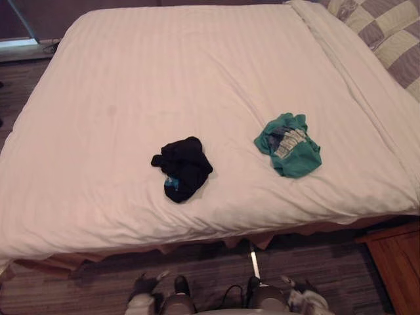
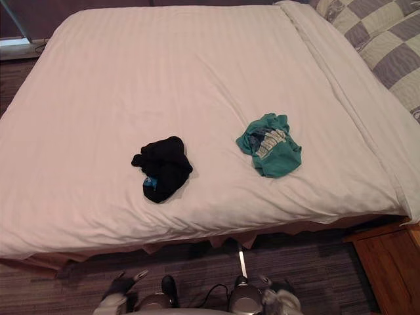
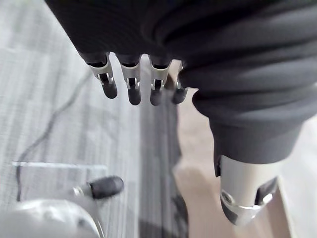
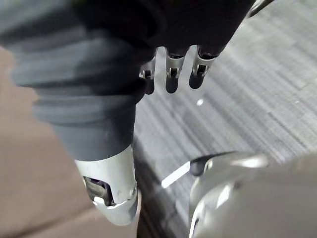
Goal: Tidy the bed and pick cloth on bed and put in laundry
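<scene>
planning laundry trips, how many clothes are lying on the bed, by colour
black garment: 1
teal green garment: 1
total: 2

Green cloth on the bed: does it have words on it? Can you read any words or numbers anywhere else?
On the green cloth: a pale printed patch, too blurred to read.
On the black cloth: a small blue spot, no letters can be made out.
On the white bed cover and the checked pillow: no words or numbers.
Nothing here can be read.
</scene>
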Robot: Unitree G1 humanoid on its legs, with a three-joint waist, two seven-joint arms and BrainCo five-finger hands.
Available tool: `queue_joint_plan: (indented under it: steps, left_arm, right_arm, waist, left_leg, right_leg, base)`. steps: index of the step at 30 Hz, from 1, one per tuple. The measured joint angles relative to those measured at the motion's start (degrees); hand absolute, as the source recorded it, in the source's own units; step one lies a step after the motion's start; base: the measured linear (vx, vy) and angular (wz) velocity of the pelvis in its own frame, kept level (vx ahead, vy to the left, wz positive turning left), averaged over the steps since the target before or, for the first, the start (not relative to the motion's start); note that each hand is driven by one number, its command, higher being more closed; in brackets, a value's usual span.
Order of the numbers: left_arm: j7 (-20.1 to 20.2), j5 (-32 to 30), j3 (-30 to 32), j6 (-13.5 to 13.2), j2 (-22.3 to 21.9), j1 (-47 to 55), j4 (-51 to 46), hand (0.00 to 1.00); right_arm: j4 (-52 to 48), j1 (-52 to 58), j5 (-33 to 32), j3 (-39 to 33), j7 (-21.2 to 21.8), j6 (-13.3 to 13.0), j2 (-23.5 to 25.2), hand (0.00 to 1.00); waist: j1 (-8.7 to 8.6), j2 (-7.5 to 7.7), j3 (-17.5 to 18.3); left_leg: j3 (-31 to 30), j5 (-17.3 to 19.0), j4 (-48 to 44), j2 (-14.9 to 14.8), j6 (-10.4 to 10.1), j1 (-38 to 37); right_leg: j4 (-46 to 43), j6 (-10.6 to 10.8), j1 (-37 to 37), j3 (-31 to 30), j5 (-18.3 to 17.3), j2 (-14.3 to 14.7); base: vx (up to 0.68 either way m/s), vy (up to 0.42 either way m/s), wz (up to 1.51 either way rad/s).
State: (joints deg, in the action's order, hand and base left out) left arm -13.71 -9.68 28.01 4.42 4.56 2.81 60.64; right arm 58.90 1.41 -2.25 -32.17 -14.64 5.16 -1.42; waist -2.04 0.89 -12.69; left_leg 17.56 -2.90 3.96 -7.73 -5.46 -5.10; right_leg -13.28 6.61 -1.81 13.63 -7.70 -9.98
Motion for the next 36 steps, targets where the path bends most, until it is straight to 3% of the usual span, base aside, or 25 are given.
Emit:
queue_joint_plan:
  steps: [4,9,14,18,25,29,34,35,36]
  left_arm:
    - [-1.5,0.4,11.4,2.2,4.7,2.4,0.5,0.00]
    - [-2.3,-4.4,12.0,2.6,12.3,1.8,-7.5,0.00]
    - [-4.8,-12.0,1.9,2.5,19.9,0.3,-28.3,0.00]
    - [-6.6,-16.8,-5.4,1.2,24.6,-4.6,-40.1,0.00]
    - [-6.3,-18.2,-21.5,-1.1,25.4,-16.0,-42.3,0.00]
    - [-5.4,-18.2,-28.9,-2.6,25.4,-25.5,-42.1,0.00]
    - [-4.9,-18.3,-35.8,-2.5,24.7,-34.9,-38.6,0.00]
    - [-4.6,-18.3,-37.2,-2.5,23.6,-36.7,-37.2,1.00]
    - [-4.0,-18.6,-38.1,-2.5,22.3,-38.1,-35.4,1.00]
  right_arm:
    - [-6.5,3.8,-0.4,-5.3,-2.8,0.5,-1.2,0.00]
    - [-22.7,4.5,6.5,-6.1,-5.5,1.0,-6.0,0.00]
    - [-37.1,2.9,21.1,-6.1,-6.6,2.6,-12.8,0.00]
    - [-39.1,-0.7,29.1,-4.1,-6.6,3.0,-18.3,0.00]
    - [-39.1,-13.6,34.5,11.9,-6.4,3.2,-25.9,0.00]
    - [-39.1,-24.1,34.5,19.4,-6.3,2.6,-27.9,0.00]
    - [-39.0,-34.4,34.4,24.8,-6.4,2.4,-28.4,0.00]
    - [-39.1,-35.9,34.3,25.3,-6.4,2.5,-28.4,0.00]
    - [-39.1,-36.9,34.3,25.6,-6.4,2.6,-28.4,0.00]
  waist:
    - [0.10,-0.36,0.6]
    - [1.29,-1.15,2.4]
    - [1.56,-2.68,3.9]
    - [1.69,-3.01,4.1]
    - [0.47,-2.80,3.4]
    - [-0.15,-2.56,-0.3]
    - [-0.20,-2.65,-5.3]
    - [-0.29,-2.63,-6.7]
    - [-0.22,-2.67,-7.7]
  left_leg:
    - [0.0,-0.2,1.3,0.5,0.2,-0.4]
    - [-0.5,-0.2,1.4,0.7,0.2,-0.7]
    - [-2.7,-0.6,1.4,0.7,0.3,0.6]
    - [-2.7,-0.7,1.4,0.8,0.3,1.0]
    - [-0.1,-0.9,0.9,0.8,0.6,2.8]
    - [0.4,-1.1,-1.2,0.6,0.9,6.8]
    - [1.5,-1.5,-3.3,0.1,1.5,11.9]
    - [1.6,-1.6,-4.0,0.0,1.6,13.3]
    - [1.6,-1.6,-4.4,0.0,1.6,14.1]
  right_leg:
    - [1.5,0.2,0.7,0.1,0.8,-0.1]
    - [2.6,0.2,2.1,0.1,0.9,-0.1]
    - [3.2,0.3,2.1,0.9,0.9,0.0]
    - [2.6,0.3,1.4,0.3,0.9,0.0]
    - [0.4,0.0,-3.1,-4.2,1.1,0.3]
    - [-0.8,-0.8,-7.3,-6.2,2.1,0.4]
    - [-0.6,-1.0,-12.3,-7.8,4.4,0.8]
    - [-0.6,-1.1,-13.4,-8.0,5.0,0.9]
    - [-0.6,-1.1,-14.2,-8.2,5.2,0.9]
  base:
    - [0.12,0.035,0.02]
    - [0.06,0.018,0.11]
    - [-0.01,0.003,0.16]
    - [0.00,0.001,0.02]
    - [0.01,0.012,-0.18]
    - [-0.05,0.006,-0.12]
    - [-0.07,0.001,-0.13]
    - [-0.05,-0.003,-0.04]
    - [-0.04,-0.001,-0.05]
